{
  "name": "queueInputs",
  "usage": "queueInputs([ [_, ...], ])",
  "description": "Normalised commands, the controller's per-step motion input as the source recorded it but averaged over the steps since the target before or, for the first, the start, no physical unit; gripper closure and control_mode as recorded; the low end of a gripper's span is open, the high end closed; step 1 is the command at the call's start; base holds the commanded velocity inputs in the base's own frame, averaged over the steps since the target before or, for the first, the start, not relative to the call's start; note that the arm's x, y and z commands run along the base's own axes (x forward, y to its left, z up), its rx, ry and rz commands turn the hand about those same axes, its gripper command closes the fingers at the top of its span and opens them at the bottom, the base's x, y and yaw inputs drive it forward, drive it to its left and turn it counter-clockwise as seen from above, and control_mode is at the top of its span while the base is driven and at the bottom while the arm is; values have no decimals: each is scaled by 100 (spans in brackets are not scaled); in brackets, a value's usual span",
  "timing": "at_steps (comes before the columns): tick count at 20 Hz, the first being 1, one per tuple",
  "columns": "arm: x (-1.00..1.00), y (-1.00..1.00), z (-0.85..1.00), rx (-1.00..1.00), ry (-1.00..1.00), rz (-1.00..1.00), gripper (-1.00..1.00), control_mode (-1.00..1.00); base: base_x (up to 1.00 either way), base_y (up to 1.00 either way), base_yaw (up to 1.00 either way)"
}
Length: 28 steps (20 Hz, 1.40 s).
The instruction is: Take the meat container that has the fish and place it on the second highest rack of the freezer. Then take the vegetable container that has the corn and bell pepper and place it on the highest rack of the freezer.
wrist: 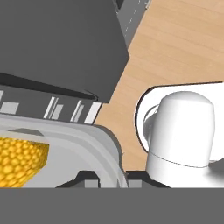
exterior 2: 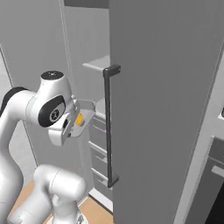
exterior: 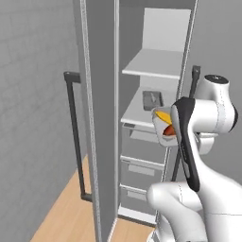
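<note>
Nearest the base cameras, the white arm bends up in front of the open freezer, and its gripper is held at about the height of the second shelf. The vegetable container, a pale grey tray with a rounded rim, sits against the hand. In the hand view its rim runs right down to the bottom of the picture where the dark finger tips rise, so the gripper appears clamped on the tray's edge, though the fingers themselves are mostly hidden and how wide they stand cannot be read.

Inside the tray, the corn lies as a yellow cob, its kernels plain in the hand view. Just below it in the left base view is the red-orange bell pepper, partly covered by the arm. From the right base view the tray tilts and a patch of yellow shows in it.

Beyond the tray, on the second shelf of the freezer, rests a grey meat container; its contents are too small to tell. Above that is the highest rack, a flat pale shelf. Below are grey drawers. The freezer door stands swung open to the left, its long dark handle facing outward, over a wooden floor.
</note>
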Motion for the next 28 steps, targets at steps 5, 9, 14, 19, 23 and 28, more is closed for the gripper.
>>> queueInputs([
  [5, 0, 0, 0, 0, 0, 0, 100, 100, 68, 16, -3],
  [9, 0, 0, 0, 0, 0, 0, 100, 100, 30, 39, -1],
  [14, 0, 0, 0, 0, 0, 0, 100, 100, 21, 12, -12],
  [19, 0, 0, 0, 0, 0, 0, 100, 100, 22, 0, -15],
  [23, 0, 0, 0, 0, 0, 0, 100, 100, 34, 15, -22],
  [28, 0, 0, 0, 0, 0, 0, 100, 100, 45, 21, -22],
])
